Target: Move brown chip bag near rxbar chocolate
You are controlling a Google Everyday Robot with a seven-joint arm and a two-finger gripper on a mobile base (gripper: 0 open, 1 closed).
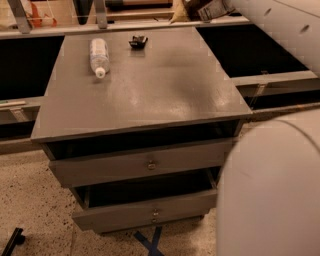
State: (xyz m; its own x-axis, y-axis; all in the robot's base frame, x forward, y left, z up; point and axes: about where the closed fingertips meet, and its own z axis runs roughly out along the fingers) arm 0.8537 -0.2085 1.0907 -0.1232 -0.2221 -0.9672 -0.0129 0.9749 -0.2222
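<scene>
The gripper is hanging out of view, past the top edge, just past the far right corner of the table. Its fingers are closed on the right end of the brown chip bag, though they are out of view. The bag is being held off the table, its pale tan end pointing left. The white arm is reaching in from the upper right. The chocolate bar is lying by the far edge of the table, left of the bag and apart from it. Farther left, a clear bottle is lying on its side, cap toward the camera. Below, the two drawers are standing partly open, and a white rounded robot part is filling the lower right.
</scene>
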